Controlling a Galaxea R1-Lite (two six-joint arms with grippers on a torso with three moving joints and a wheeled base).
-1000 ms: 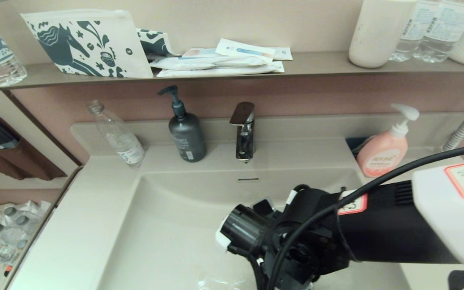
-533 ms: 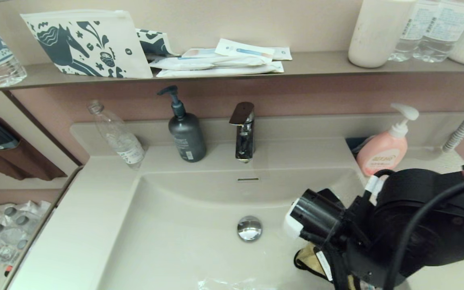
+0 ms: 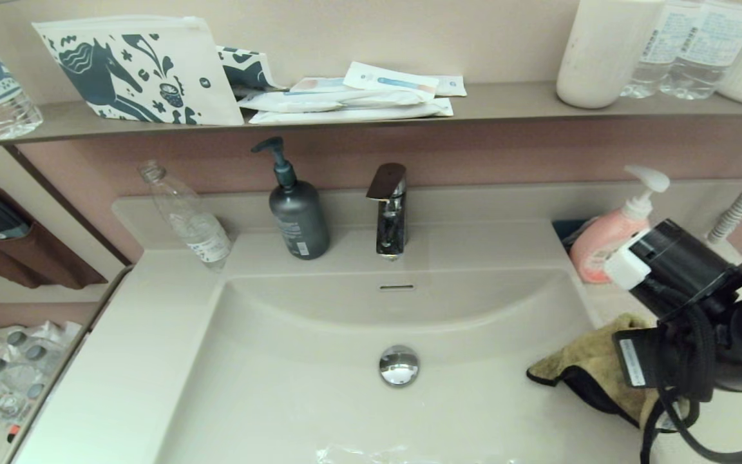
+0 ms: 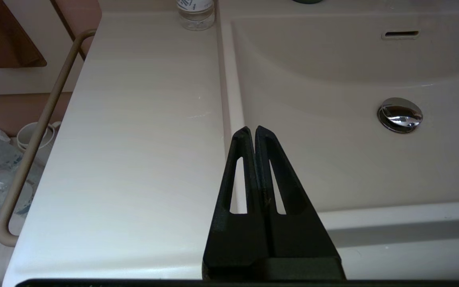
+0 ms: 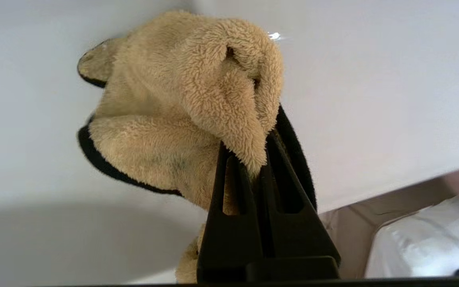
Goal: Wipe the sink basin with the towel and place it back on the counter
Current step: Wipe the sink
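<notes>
Your right end effector (image 5: 258, 159), clenched on the towel (image 3: 593, 361), has swung from over the drain plug (image 3: 399, 365) to the sink basin (image 3: 319, 386) rim; set-down on the surface (image 3: 719, 438) comes next.

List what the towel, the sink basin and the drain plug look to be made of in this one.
Towel: fluffy mustard-yellow pile, probably microfibre or terry, with black edge trim; its fibres stand up visibly.
Sink basin: glossy off-white, likely ceramic or moulded resin; it shows soft reflections.
Drain plug: polished chrome-look metal with a mirror-like shine.
</notes>
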